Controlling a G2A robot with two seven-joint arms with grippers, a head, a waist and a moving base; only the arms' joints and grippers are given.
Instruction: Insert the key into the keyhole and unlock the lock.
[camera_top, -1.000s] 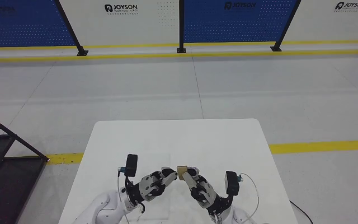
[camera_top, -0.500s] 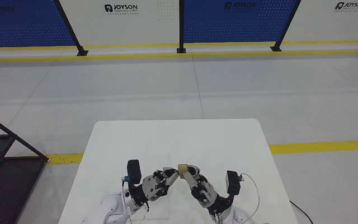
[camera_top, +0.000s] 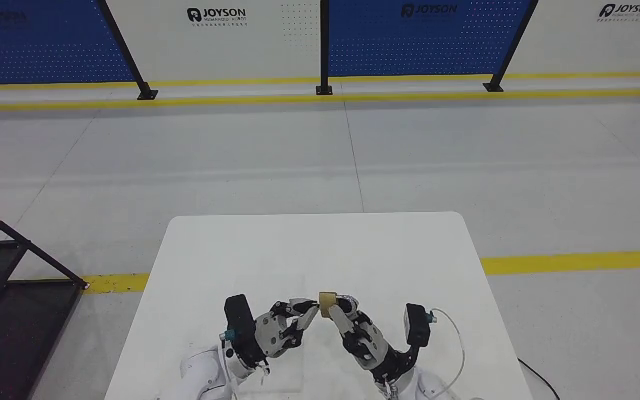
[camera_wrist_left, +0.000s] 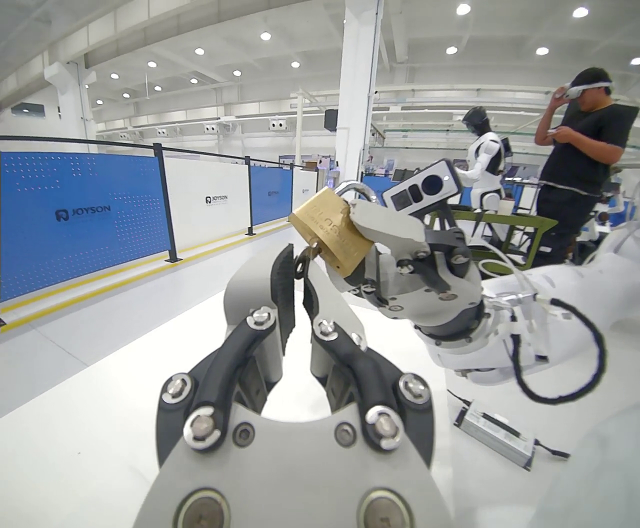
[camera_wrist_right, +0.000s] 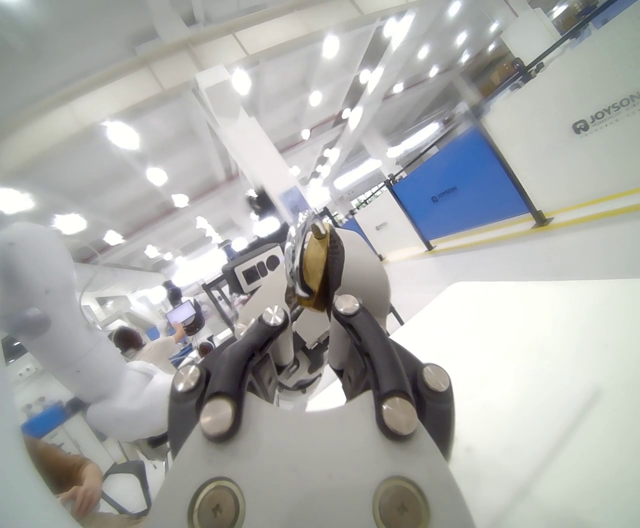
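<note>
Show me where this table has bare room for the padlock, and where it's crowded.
Free: the far half of the table, from its far edge to the padlock, and strips along both side edges. Crowded: the near middle, where the right jaws hold the padlock and the left jaws hold the key. A small grey box lies beside the right arm.

Grey floor (camera_top: 400, 160), yellow lines (camera_top: 560, 263), blue-and-white barrier panels (camera_top: 420, 35), bright ceiling lights (camera_wrist_left: 265, 36)
</note>
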